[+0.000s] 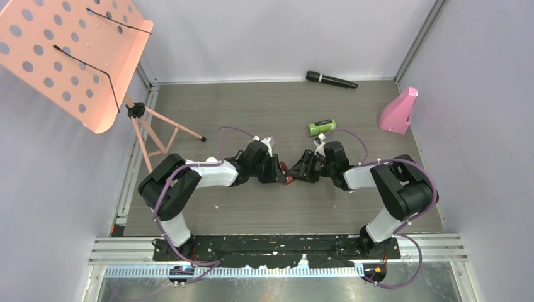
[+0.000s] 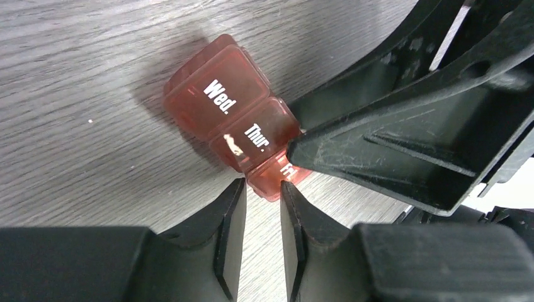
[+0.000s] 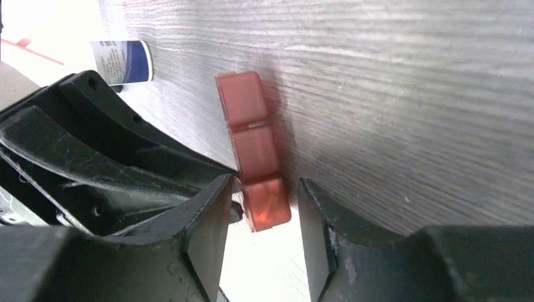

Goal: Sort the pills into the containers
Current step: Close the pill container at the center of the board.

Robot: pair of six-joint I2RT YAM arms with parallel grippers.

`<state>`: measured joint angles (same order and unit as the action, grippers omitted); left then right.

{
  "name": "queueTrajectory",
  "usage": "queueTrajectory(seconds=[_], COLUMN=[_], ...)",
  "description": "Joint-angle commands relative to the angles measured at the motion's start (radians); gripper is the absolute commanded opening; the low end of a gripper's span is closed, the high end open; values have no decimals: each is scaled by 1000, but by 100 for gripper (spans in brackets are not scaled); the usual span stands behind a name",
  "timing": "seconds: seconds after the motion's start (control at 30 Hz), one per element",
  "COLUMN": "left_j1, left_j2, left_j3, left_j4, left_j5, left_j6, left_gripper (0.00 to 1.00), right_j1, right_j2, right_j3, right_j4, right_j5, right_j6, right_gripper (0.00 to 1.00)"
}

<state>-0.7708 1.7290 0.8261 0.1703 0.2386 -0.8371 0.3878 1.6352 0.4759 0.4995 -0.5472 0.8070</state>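
A red translucent pill case (image 1: 288, 173) lies on the table between both grippers; its lids read Wed., Thur. and Fri. (image 2: 230, 110). A white bit (image 2: 233, 145) shows through the Thur. lid. My left gripper (image 2: 262, 189) stands slightly open, its fingertips flanking the Fri end, bare table showing between the pads. My right gripper (image 3: 264, 189) is open around the case's end (image 3: 255, 148), with a gap on each side. One right finger (image 2: 378, 157) lies across the Fri lid. A green-lidded bottle (image 1: 322, 127) lies behind the right gripper. A white bottle (image 3: 123, 61) lies beyond the left gripper.
A black microphone (image 1: 330, 80) lies at the back of the table. A pink wedge-shaped object (image 1: 398, 112) stands at the back right. A pink perforated music stand (image 1: 69, 56) leans over the back left, its tripod legs (image 1: 165, 131) on the table.
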Motion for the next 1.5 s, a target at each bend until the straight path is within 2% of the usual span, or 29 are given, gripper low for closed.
queueTrajectory(seconds=[0.0, 0.07, 0.27, 0.47, 0.63, 0.77, 1.03, 1.27, 1.47], left_j1=[11, 26, 65, 77, 84, 97, 111, 110, 104], left_j2=[-33, -37, -53, -27, -15, 11, 48, 65, 91], left_j3=[48, 55, 74, 102, 99, 105, 111, 111, 123], left_j4=[-42, -47, -55, -67, -63, -31, -62, -84, -121], left_j5=[34, 36, 46, 89, 121, 135, 103, 60, 45], left_j6=[-8, -8, 0, 7, 5, -16, -48, -99, -124], left_gripper=[29, 29, 33, 33, 33, 33, 36, 40, 39], right_j1=[-2, -3, -3, -2, -3, -3, 2, 24, 51], right_j2=[8, 0, -15, -10, -5, -18, 24, 46, 51], right_j3=[15, 25, 78, 96, 92, 87, 137, 174, 190], right_j4=[-333, -357, -381, -347, -369, -378, -458, -539, -588], right_j5=[212, 219, 188, 48, -8, -39, -23, 12, 62], right_j6=[-157, -175, -230, -280, -329, -370, -436, -401, -415], right_gripper=[57, 61, 64, 61, 58, 59, 60, 51, 50])
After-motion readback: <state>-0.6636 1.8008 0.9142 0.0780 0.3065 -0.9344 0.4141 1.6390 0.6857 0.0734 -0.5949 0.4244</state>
